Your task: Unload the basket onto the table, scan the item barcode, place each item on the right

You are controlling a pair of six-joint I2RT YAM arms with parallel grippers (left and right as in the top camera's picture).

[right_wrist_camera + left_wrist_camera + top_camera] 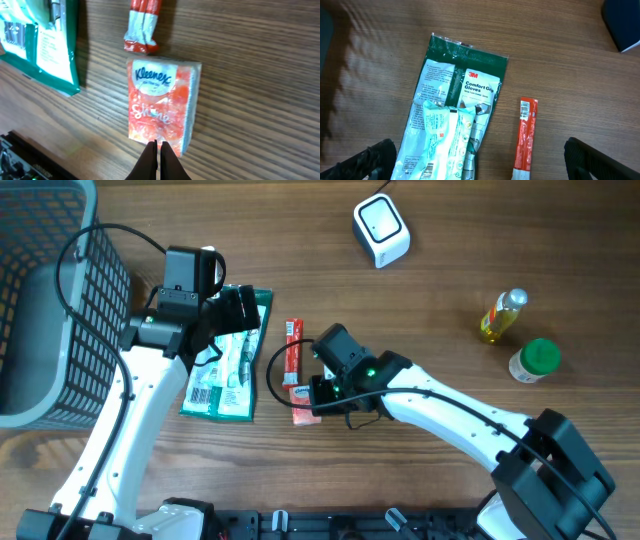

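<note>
Overhead, my right gripper [156,146] sits closed at Kleenex pack [162,100], red stick [142,25] just beside; left gripper [238,308] spread over gloves packet [465,95].

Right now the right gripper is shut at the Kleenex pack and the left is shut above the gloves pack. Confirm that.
Not the left gripper: it is open, fingers wide apart above the gloves pack, as the left wrist view shows. The right gripper is shut at the Kleenex pack.
</note>
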